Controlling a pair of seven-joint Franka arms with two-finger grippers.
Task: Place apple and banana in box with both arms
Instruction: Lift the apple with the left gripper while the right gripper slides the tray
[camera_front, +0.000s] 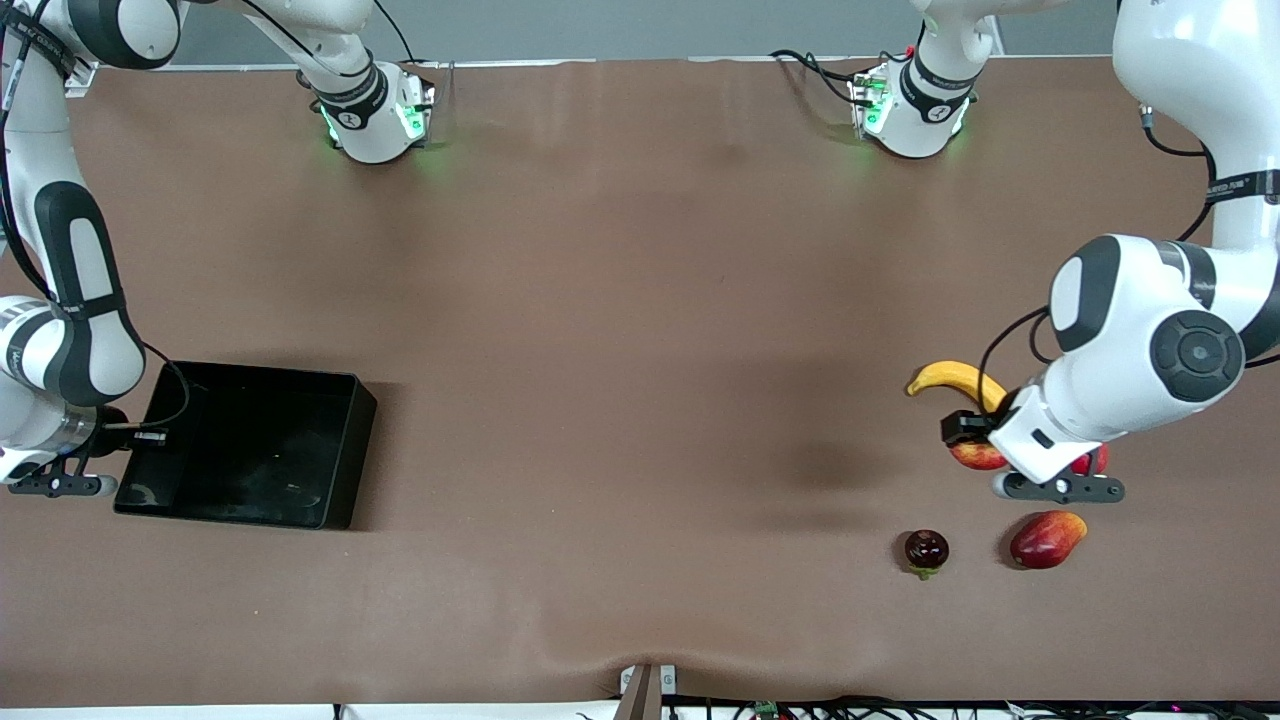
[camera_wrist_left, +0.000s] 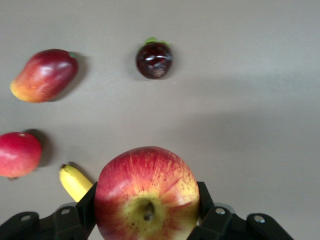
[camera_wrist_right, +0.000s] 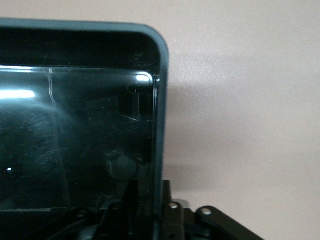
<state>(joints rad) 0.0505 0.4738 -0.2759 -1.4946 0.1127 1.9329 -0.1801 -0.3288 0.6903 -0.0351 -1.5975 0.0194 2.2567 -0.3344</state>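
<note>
My left gripper (camera_front: 990, 450) is shut on the apple (camera_front: 973, 457), red mottled with yellow. In the left wrist view the apple (camera_wrist_left: 146, 192) fills the space between both fingers (camera_wrist_left: 85, 205). It is held clear of the table. The banana (camera_front: 952, 378) lies just beside it, farther from the front camera, and its tip shows in the left wrist view (camera_wrist_left: 75, 181). My right gripper (camera_front: 125, 445) is closing on the wall of the black box (camera_front: 345, 450) at the right arm's end. In the right wrist view one finger (camera_wrist_right: 131, 200) is inside that wall (camera_wrist_right: 159, 125) and one is outside.
A plain red round fruit (camera_front: 1097, 460) (camera_wrist_left: 17, 154) lies beside the apple under the left hand. A red-yellow mango-like fruit (camera_front: 1047, 538) (camera_wrist_left: 44, 75) and a dark round fruit (camera_front: 926, 550) (camera_wrist_left: 154, 60) lie nearer the front camera. The box holds no fruit.
</note>
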